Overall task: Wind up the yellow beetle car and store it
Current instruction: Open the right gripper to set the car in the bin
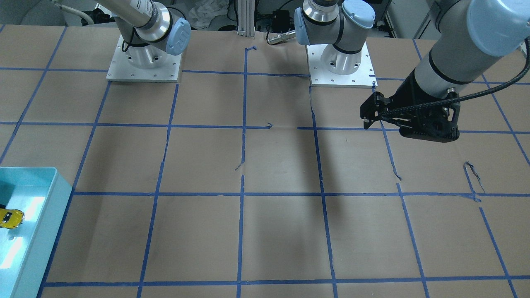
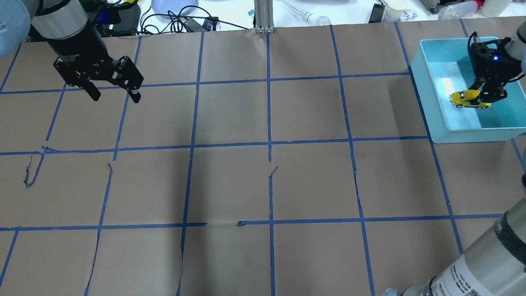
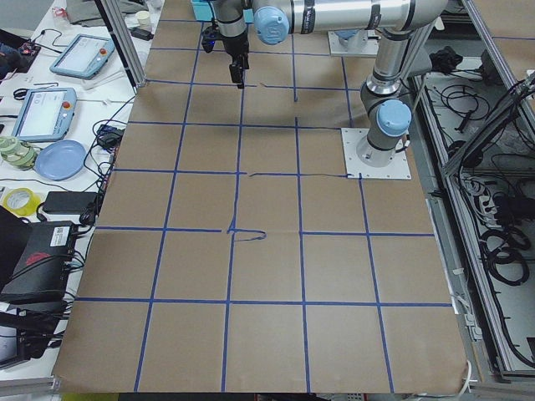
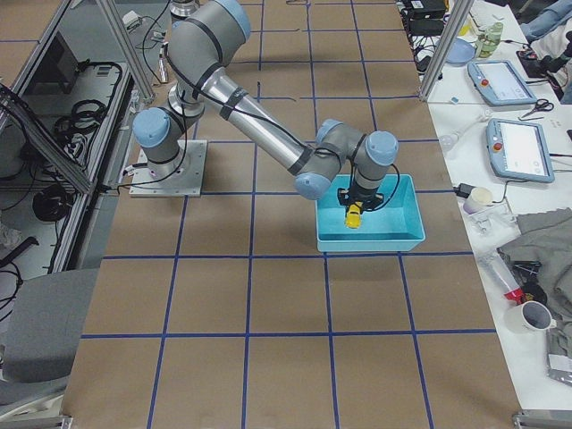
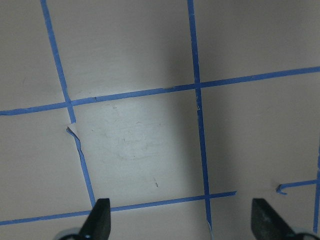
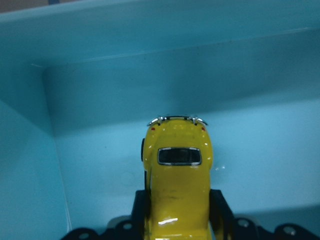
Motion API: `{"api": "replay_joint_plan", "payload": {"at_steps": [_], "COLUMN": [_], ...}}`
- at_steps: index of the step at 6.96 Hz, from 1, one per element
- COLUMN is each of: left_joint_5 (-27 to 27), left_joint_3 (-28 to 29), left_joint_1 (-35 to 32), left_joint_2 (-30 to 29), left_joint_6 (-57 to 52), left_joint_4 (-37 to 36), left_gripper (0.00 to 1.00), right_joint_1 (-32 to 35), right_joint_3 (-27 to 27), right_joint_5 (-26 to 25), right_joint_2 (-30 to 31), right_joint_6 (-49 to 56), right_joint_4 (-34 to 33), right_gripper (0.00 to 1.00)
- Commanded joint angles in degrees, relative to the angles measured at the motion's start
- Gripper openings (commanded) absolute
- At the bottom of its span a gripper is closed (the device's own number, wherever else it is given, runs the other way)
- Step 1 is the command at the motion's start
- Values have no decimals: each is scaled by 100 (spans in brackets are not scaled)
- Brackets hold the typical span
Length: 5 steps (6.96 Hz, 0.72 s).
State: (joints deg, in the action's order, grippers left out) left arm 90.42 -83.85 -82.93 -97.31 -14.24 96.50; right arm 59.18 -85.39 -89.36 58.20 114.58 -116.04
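The yellow beetle car [image 2: 468, 100] is inside the teal bin [image 2: 472, 135] at the far right of the table. My right gripper [image 2: 488, 95] reaches down into the bin and is shut on the car. In the right wrist view the car [image 6: 177, 175] sits between the two black fingers [image 6: 220, 207], just above the bin floor [image 6: 100, 170]. I cannot tell if its wheels touch the floor. The car also shows in the front view [image 1: 10, 218] and the right side view [image 4: 355, 214]. My left gripper [image 2: 116, 96] is open and empty, above the table at the far left.
Brown paper with a blue tape grid [image 2: 269, 144] covers the table, with a few tears [image 2: 273, 170]. The bin's walls [image 4: 366, 243] surround the right gripper. The two arm bases [image 1: 143, 62] stand on the robot's side. Cables and clutter [image 2: 181, 16] lie beyond the far edge.
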Motion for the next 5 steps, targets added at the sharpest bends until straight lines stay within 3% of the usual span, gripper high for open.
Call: {"api": "replay_joint_plan", "payload": {"at_steps": [1,2,3,4,5], "left_joint_5": [2,2,-7,-15,-7], "left_joint_3": [0,0,9,9,17], "left_joint_1": [4,4,-4,-4,-30], "left_joint_2": [1,-7,-8,-8,-8], "left_joint_6": [0,0,0,26,26], "left_joint_4": [0,-26,-35,-166,-176], "left_gripper": [100,100,100,100,100], "right_joint_1": [-12,-12,-12,-12,14], "right_joint_3": [-319,-372,-364,-277,-276], "right_joint_5": [7,24,42,198,330], "right_joint_2": [25,33,34,129,452], "right_joint_6": [161,170,152,91,-49], "right_joint_4": [-208,-252,-504,-594,-534], "right_gripper": [0,8,30,87,100]}}
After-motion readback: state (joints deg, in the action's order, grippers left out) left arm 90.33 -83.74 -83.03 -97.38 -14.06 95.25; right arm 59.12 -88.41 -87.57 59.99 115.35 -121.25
